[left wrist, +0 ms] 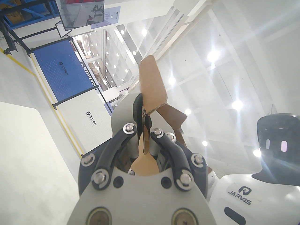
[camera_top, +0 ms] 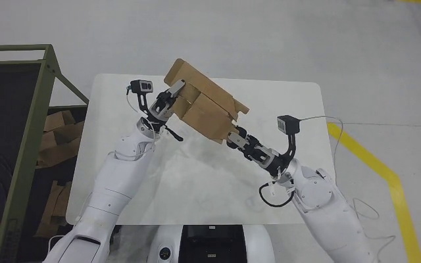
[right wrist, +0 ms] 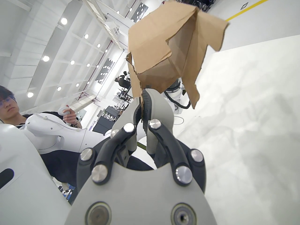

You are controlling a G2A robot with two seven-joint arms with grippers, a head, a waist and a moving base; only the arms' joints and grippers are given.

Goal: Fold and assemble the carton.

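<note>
Top view first: the carton (camera_top: 207, 105) was up in the air over the far half of the white table (camera_top: 197, 191), not touching it as far as I could tell, and strung between both arms. The left gripper (camera_top: 172, 98) had it at one end, and the right gripper (camera_top: 231, 135) had the lower edge of the opposite end. Off to the side of the table sat a green-framed rack (camera_top: 39, 66) with flat cardboard pieces (camera_top: 56, 138) in it.

Left wrist view: the jaws were pinched nearly closed on a thin cardboard edge, with a rounded flap (left wrist: 152, 80) sticking up past the fingertips. There was only a sheet's thickness between the pads, so it looked like a solid clamp on the carton.

Right wrist view: same story, jaws squeezed together on a ragged lower edge of the carton (right wrist: 161, 47). From here you could see inside it. The body was popped open into a box shape, but the end flaps hung loose, with one big end flap (right wrist: 211, 31) flaring out toward the table side.

My read: it was about midway, body opened up, none of the visible flaps folded in. The next move probably calls for setting the carton down on the table so one gripper can let go and push a flap inward while the other steadies the body. With both pinching edges in mid-air nothing was free to fold, and the thin board could twist or tear at those grips
</note>
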